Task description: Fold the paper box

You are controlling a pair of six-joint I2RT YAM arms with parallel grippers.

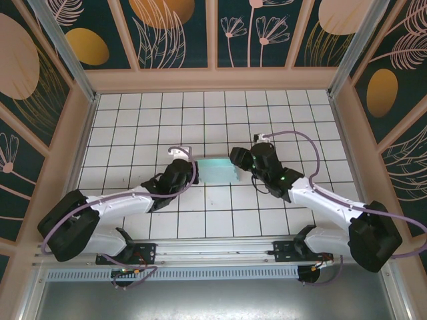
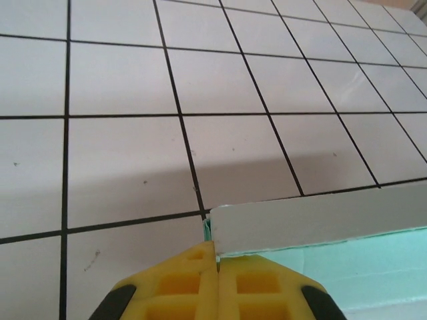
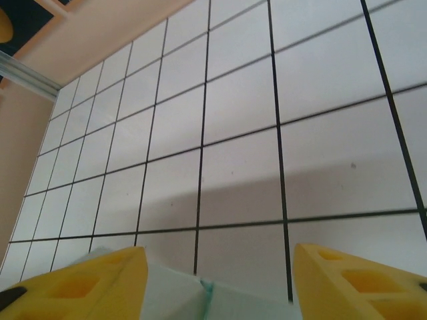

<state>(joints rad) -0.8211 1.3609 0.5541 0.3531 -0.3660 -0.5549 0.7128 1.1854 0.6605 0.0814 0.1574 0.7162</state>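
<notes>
Paper box [image 1: 219,170] lies mid-table [image 1: 200,113] in the top view with one wall raised; left gripper [image 2: 215,257] at its 9 o'clock end, jaws fully closed, pinching that wall's edge; right gripper [image 3: 217,263] at its 3 o'clock end, jaws well apart, gripping nothing.

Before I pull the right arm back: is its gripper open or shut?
Open. The right gripper has its yellow fingers wide apart in the wrist view, with a corner of the paper box between them, not pinched.
</notes>
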